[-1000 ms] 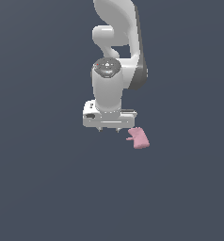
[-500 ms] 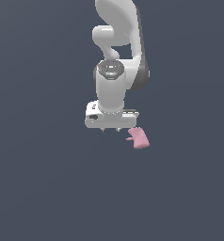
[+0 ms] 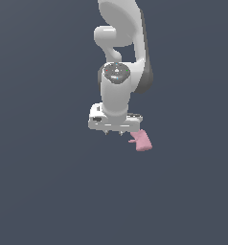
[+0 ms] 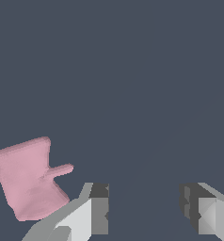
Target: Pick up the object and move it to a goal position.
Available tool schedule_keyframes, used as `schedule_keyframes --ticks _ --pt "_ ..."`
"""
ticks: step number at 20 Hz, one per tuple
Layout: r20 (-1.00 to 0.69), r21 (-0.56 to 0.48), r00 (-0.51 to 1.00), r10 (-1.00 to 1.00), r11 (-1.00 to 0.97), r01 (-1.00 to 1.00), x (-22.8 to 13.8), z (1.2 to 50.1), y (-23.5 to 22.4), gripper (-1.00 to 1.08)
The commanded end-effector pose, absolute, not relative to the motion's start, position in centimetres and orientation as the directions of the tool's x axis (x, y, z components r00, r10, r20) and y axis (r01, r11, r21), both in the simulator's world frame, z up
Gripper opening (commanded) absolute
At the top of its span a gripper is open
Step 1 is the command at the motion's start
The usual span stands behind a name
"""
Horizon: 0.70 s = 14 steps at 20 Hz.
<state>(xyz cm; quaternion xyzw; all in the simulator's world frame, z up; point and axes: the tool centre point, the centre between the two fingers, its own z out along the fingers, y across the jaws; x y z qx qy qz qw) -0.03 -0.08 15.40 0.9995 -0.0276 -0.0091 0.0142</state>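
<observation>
Jaws on my gripper [image 4: 144, 214] stand spread apart with nothing between them. I see the pale-pink object [image 3: 142, 140] just beside the gripper [image 3: 114, 133], toward the exterior view's right, outside the fingers [image 4: 99, 214], its stub pointing toward them.

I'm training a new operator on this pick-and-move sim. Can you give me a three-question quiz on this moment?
1. True or false: the gripper is shut on the pink object.
2. In the exterior view, the pink object lies toward which side of the gripper: A) that view's left, B) that view's right?
3. What lies between the fingertips in the wrist view?

Key:
1. False; the jaws stand apart and the object is outside them.
2. B.
3. Nothing.
</observation>
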Motion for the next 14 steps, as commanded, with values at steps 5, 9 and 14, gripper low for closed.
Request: schedule_keyframes --ticks 5,9,14 --pt "-0.016 0.056 0.99 -0.138 -0.989 -0.137 -0.2 14.4 0.6 0.28" --pt "-0.01 0.08 0.978 -0.208 -0.975 -0.206 -0.4 13.6 1.2 0.28" --pt "0.004 0.109 0.955 -0.295 -0.95 -0.294 -0.7 12.6 2.0 0.28"
